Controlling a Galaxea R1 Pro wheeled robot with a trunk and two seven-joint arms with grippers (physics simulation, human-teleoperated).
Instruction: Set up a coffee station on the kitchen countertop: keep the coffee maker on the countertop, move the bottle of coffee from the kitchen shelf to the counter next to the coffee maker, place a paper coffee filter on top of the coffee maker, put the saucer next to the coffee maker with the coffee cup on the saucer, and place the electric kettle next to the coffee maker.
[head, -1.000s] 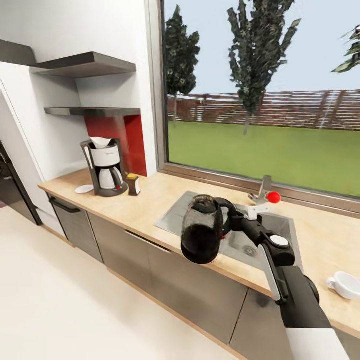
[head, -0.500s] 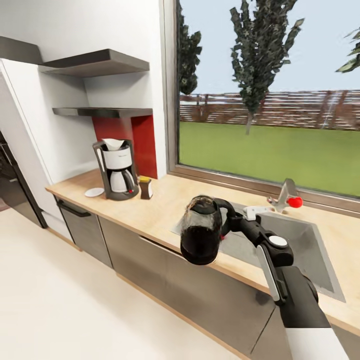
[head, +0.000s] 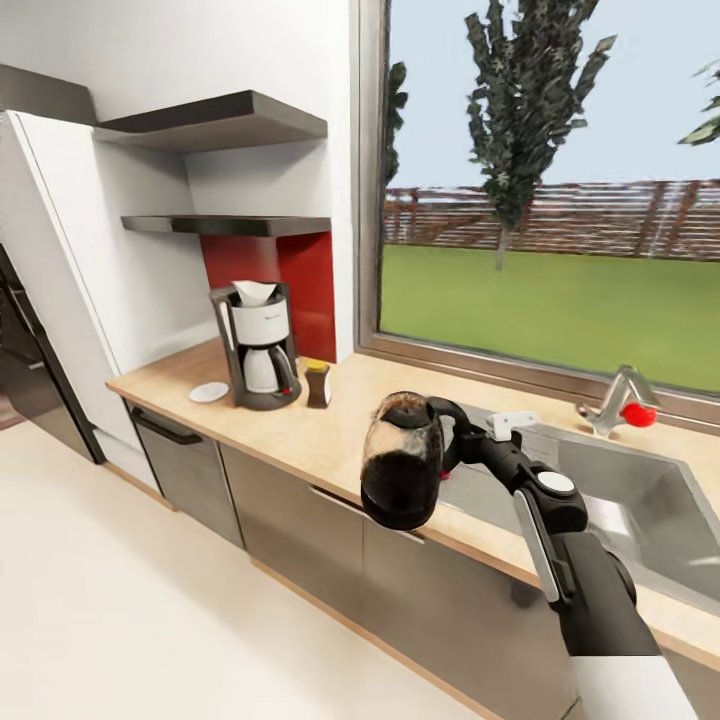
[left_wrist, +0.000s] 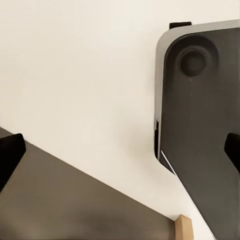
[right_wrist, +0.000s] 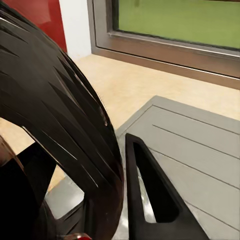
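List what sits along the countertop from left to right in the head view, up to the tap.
saucer → coffee maker → bottle of coffee → electric kettle, held off the counter in the right pincer → sink → tap with red knob.

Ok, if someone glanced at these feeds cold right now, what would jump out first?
First, the electric kettle, held up in the right gripper by its handle, in front of the kitchen countertop beside the sink. Next, at the counter's far left against the red wall panel, the coffee maker with a white filter on top, the saucer on its left and the bottle of coffee on its right.
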